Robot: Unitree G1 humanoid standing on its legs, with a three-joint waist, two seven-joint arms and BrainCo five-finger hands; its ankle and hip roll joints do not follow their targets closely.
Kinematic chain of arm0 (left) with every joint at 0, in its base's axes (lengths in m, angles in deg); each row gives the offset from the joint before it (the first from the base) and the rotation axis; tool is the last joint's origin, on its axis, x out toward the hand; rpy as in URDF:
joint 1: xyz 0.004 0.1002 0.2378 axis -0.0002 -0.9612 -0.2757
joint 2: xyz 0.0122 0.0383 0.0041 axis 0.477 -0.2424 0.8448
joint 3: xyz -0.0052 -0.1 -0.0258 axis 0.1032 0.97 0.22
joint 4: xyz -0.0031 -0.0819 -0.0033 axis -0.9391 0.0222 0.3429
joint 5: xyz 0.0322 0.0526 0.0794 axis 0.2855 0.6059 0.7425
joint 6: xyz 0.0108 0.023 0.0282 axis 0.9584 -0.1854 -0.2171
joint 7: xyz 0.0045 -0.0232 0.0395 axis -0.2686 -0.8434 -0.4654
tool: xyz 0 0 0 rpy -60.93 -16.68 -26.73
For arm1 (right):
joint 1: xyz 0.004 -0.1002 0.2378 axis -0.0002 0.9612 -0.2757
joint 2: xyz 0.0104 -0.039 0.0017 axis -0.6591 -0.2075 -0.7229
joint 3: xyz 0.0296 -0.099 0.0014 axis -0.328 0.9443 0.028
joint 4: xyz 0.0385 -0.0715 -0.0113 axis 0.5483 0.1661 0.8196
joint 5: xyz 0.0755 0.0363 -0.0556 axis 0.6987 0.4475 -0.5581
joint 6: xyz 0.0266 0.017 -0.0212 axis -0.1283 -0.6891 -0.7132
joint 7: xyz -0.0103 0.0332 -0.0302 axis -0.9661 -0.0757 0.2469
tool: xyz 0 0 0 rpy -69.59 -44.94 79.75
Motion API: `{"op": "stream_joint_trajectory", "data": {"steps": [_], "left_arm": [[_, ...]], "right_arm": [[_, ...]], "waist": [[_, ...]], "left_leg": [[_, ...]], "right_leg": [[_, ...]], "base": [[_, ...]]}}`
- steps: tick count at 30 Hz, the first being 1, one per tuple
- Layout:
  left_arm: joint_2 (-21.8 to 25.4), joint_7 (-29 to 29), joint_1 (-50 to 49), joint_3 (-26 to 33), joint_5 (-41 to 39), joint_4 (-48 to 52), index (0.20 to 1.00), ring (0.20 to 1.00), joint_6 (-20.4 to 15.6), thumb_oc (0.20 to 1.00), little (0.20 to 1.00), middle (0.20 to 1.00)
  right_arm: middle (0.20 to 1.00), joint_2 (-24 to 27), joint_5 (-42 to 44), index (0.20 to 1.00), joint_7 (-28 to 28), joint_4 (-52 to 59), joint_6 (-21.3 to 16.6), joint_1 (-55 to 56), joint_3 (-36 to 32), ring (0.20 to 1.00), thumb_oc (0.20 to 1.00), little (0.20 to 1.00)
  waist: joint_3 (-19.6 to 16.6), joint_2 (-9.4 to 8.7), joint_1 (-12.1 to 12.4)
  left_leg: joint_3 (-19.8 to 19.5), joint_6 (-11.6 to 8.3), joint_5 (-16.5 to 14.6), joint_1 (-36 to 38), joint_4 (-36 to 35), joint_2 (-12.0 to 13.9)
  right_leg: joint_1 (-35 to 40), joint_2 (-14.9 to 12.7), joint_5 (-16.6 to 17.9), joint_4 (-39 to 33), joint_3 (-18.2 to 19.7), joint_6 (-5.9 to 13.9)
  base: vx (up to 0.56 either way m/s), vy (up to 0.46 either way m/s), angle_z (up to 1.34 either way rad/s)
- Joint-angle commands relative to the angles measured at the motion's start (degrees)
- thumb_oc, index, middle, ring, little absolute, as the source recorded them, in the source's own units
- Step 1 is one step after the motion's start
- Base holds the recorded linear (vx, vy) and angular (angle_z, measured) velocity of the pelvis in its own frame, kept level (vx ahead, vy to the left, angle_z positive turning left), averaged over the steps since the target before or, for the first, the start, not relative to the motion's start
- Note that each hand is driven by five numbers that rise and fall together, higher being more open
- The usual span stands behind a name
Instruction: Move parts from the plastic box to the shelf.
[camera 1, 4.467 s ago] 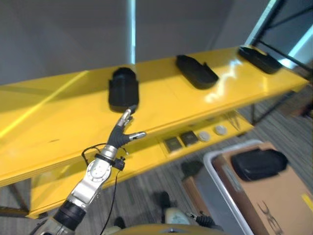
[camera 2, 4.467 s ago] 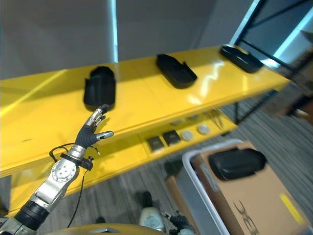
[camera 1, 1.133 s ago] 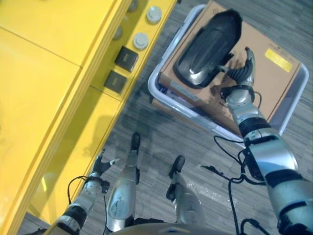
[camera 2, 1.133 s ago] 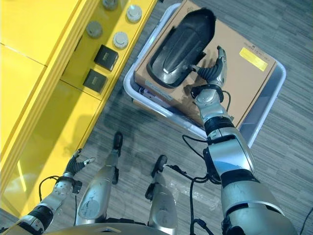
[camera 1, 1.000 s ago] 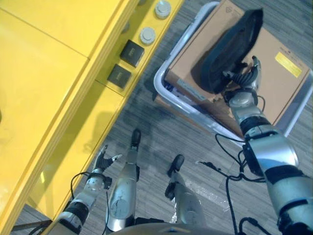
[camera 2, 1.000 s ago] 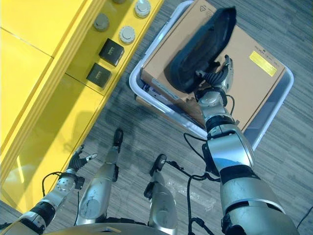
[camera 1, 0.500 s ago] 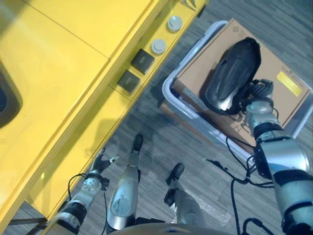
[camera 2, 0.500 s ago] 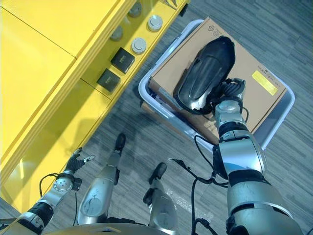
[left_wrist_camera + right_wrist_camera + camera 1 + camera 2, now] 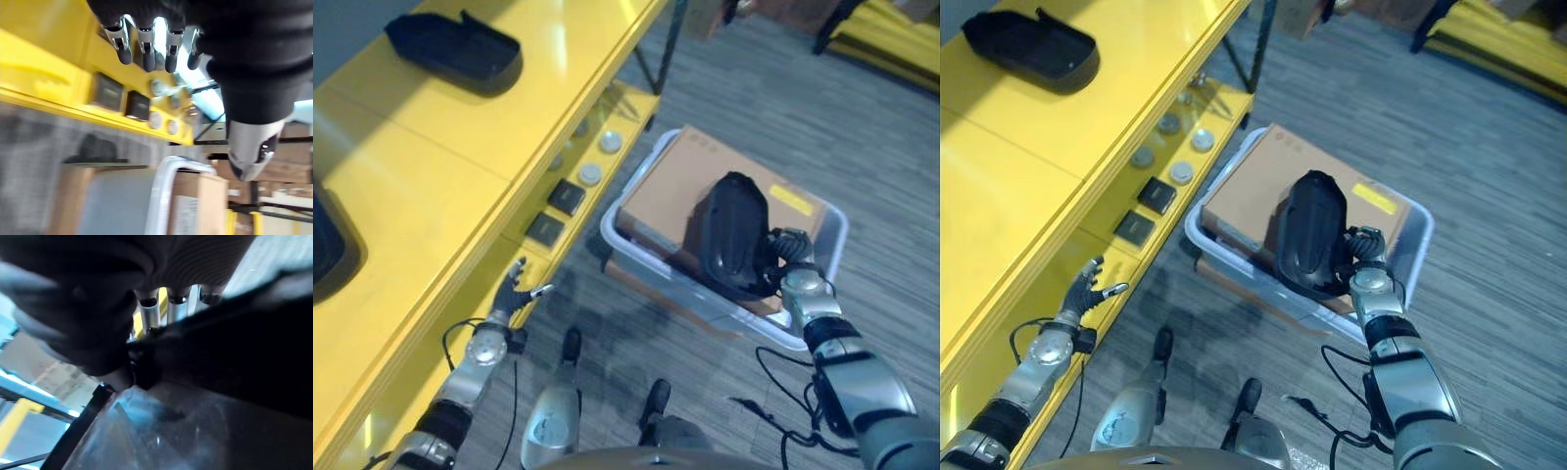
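I see my right hand (image 9: 795, 277) with fingers curled around the black part (image 9: 732, 235), held above the cardboard in the plastic box (image 9: 631, 192). My left hand (image 9: 512, 295) hangs with relaxed, empty fingers near the yellow shelf (image 9: 460, 127).

Glossy black part (image 9: 732, 250), brown cardboard box (image 9: 677, 188), translucent pale plastic box (image 9: 829, 242), yellow shelf (image 9: 460, 147), grey striped floor (image 9: 862, 137)

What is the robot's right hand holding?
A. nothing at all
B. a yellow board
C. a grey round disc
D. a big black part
D. The right hand has its fingers curled round the big black part, held up above the cardboard box that sits in the plastic box.
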Motion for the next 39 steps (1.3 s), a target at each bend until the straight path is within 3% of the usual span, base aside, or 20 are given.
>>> {"op": "stream_joint_trajectory", "data": {"steps": [1,6,8,10,11,13,18,30,39], "left_arm": [[-1.07,1.88,2.48,-2.24,-6.70,-1.75,1.000,1.000,-2.23,1.000,1.000,1.000],[-6.66,4.62,3.68,-3.78,-24.84,3.28,1.000,1.000,-0.34,1.000,1.000,1.000],[-7.70,4.64,4.14,-4.21,-28.09,3.79,1.000,1.000,0.10,1.000,1.000,1.000],[-9.26,5.58,5.54,-6.02,-33.31,4.57,1.000,1.000,1.32,1.000,1.000,1.000],[-9.18,7.03,6.31,-6.79,-34.59,5.40,1.000,1.000,2.39,1.000,1.000,1.000],[-9.21,7.04,6.32,-6.84,-34.61,5.40,1.000,1.000,2.41,1.000,1.000,1.000],[-10.02,8.59,8.20,-10.50,-38.79,7.31,1.000,1.000,4.52,1.000,1.000,1.000],[-12.15,9.28,13.01,-16.85,-42.59,5.87,1.000,1.000,6.51,1.000,1.000,1.000],[-14.00,8.83,15.22,-19.29,-42.80,0.53,1.000,1.000,7.36,1.000,1.000,1.000]], "right_arm": [[0.200,4.13,-5.15,0.200,-0.06,-1.37,-2.62,-5.29,1.83,0.200,0.200,0.200],[0.200,6.16,-14.28,0.200,0.56,16.29,-1.22,-0.81,0.70,0.200,0.200,0.200],[0.200,6.59,-16.47,0.200,0.69,22.68,-0.86,0.18,-0.19,0.200,0.200,0.200],[0.200,10.01,-23.09,0.200,-0.19,28.48,-1.34,2.43,-1.31,0.200,0.200,0.200],[0.200,13.88,-32.30,0.200,-0.25,32.61,-0.94,2.61,-0.40,0.200,0.200,0.200],[0.200,13.89,-32.41,0.200,-0.17,32.81,-0.86,2.80,-0.56,0.200,0.200,0.200],[0.200,17.10,-42.39,0.200,-1.63,40.59,-1.91,6.09,-1.34,0.200,0.200,0.200],[0.200,16.57,-44.44,0.200,-0.22,44.67,-4.18,3.25,5.80,0.200,0.200,0.200],[0.200,12.90,-47.33,0.200,2.47,46.04,-6.25,-7.72,21.34,0.200,0.200,0.200]], "waist": [[-3.02,-1.43,1.03],[-7.51,-0.82,-1.94],[-8.09,-0.67,-2.81],[-9.76,-0.16,-3.91],[-10.56,0.02,-4.47],[-10.48,0.06,-4.37],[-11.89,0.44,-5.14],[-12.45,0.32,-5.08],[-11.94,0.23,-3.78]], "left_leg": [[-0.28,-1.55,-4.84,2.93,-0.42,1.39],[2.59,-1.50,-6.03,8.11,-0.42,2.09],[3.08,-1.46,-6.33,9.04,-0.42,2.21],[3.21,-1.52,-6.77,10.43,-0.42,2.25],[3.42,-1.39,-7.21,11.43,-0.42,2.24],[3.45,-1.39,-7.25,11.55,-0.42,2.26],[3.83,-1.07,-8.24,13.37,-0.16,2.43],[3.26,-0.88,-8.74,14.33,0.19,2.34],[2.40,-0.53,-8.93,13.88,0.64,1.93]], "right_leg": [[-4.08,-1.63,2.87,0.14,2.05,0.43],[-0.63,-1.30,1.90,0.50,4.22,-0.02],[-0.02,-1.28,1.58,0.65,4.74,-0.11],[1.19,-1.30,0.93,0.84,4.90,-0.23],[1.94,-1.35,0.64,0.94,5.09,-0.17],[2.04,-1.33,0.62,0.95,5.12,-0.17],[3.33,-1.27,-0.03,1.21,5.82,-0.26],[4.75,-1.11,-0.69,1.41,5.70,-0.51],[4.74,-1.43,-0.61,1.68,5.37,-0.60]], "base": [[0.03,-0.004,-0.25],[0.06,-0.025,-0.31],[0.04,-0.023,-0.18],[0.07,-0.035,-0.10],[0.05,-0.028,-0.02],[0.01,-0.001,-0.02],[0.03,-0.023,-0.09],[0.00,-0.003,-0.01],[0.00,-0.003,0.05]]}}
